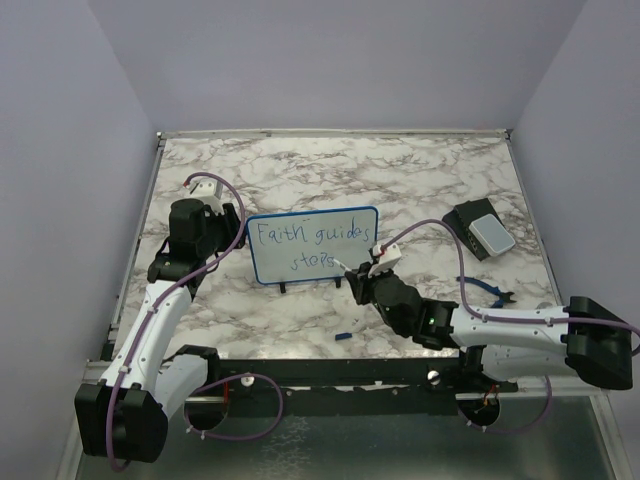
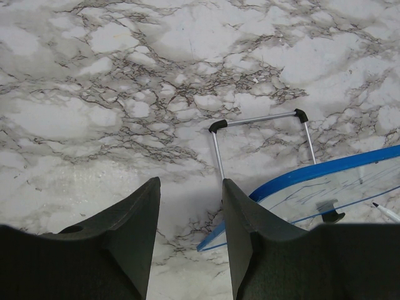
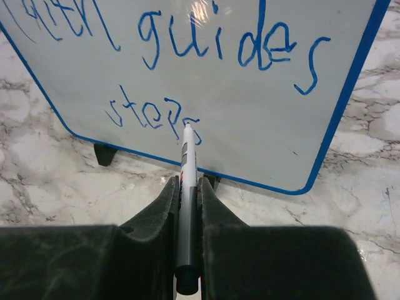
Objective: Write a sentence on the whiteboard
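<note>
1. Here is the whiteboard, standing on its little black feet around the middle of the marble bench, leaning back a touch, with one arm on each side of it.
2. The sentence is up there in thin blue ink: "Faith guides" on the top line, "steps" underneath, a bit left of centre.
3. Over to the right gripper: it is clamped tight on a slim marker, which runs straight out between the two fingers towards the board.
4. The marker's tip sits right at the last letter of "steps" (whether it presses on the surface or stops just short, I can't tell).
5. From above, that right arm reaches in from the near right corner, gripper low and just in front of the board's lower right corner.
6. Now the left gripper: fingers parted, bare marble showing in the gap, nothing held.
7. It hangs just beside the board's left edge, and its own camera catches the blue frame curving past the right-hand finger, apart from it.
8. Behind the board that same camera picks up a thin wire stand with black tips, resting on the bench.
9. Far right, well apart from the board, lies a dark block with a pale grey pad.
10. A small blue piece lies on the bench near the front edge, below the board.
</note>
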Controlling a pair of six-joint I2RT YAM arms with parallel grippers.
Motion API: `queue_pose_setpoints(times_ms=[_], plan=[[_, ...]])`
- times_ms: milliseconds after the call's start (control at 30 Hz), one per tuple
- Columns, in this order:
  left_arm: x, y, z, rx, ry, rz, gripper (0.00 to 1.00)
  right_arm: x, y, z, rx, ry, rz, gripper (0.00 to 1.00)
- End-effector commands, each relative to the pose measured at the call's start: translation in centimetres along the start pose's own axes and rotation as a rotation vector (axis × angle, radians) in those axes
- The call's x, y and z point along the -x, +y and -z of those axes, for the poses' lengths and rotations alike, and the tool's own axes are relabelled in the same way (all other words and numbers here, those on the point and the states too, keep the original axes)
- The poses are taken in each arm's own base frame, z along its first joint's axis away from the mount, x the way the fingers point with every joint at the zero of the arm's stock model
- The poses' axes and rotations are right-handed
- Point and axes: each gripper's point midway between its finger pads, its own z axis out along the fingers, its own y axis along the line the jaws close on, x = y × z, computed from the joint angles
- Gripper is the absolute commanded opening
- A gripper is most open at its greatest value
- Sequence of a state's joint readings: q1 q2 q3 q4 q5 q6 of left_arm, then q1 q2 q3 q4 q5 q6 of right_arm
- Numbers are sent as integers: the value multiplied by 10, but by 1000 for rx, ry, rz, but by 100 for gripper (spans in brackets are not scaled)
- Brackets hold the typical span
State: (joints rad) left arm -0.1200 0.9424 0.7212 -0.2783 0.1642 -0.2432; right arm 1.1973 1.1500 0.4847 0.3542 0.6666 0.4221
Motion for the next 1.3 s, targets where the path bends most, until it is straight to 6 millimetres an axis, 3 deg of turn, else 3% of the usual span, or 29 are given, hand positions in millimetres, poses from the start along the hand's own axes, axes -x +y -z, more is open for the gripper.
queue_pose_setpoints(times_ms=[0, 1267], plan=[[-5, -2, 1, -13, 6, -2, 47, -15, -21, 3, -99, 48, 16, 1], [-6, -2, 0, -11, 11, -1, 47, -21, -24, -6, -136, 49, 47, 1]])
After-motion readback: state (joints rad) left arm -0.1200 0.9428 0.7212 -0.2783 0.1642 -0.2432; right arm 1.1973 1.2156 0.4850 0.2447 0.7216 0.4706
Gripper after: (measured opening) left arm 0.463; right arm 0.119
